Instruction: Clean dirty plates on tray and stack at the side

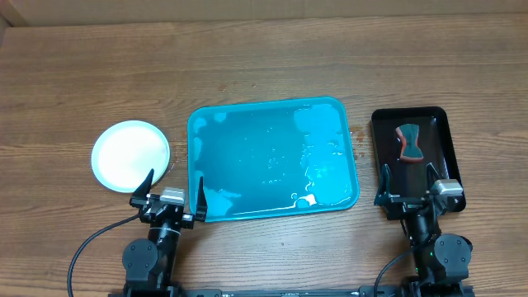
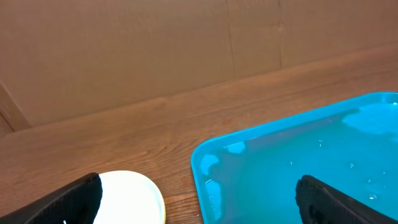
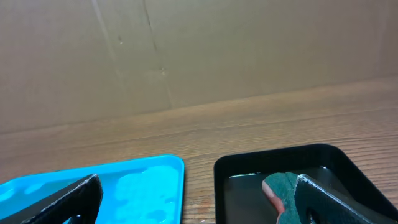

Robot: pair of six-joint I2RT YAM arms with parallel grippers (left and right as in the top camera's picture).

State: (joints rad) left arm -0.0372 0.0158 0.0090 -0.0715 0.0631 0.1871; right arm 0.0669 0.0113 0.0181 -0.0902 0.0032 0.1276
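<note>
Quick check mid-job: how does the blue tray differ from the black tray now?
The blue tray is larger and turquoise; the black tray is smaller and dark. The blue tray lies crosswise on the table, the black tray front-to-back. The blue tray holds only water drops; the black tray holds a sponge. Both are rectangular with rounded corners and raised rims.

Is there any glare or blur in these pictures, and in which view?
Overhead: white glints on the wet blue tray, and the white plate looks washed out. Left wrist: the tool's fingers are dark and soft. Right wrist: even, soft light.
</note>
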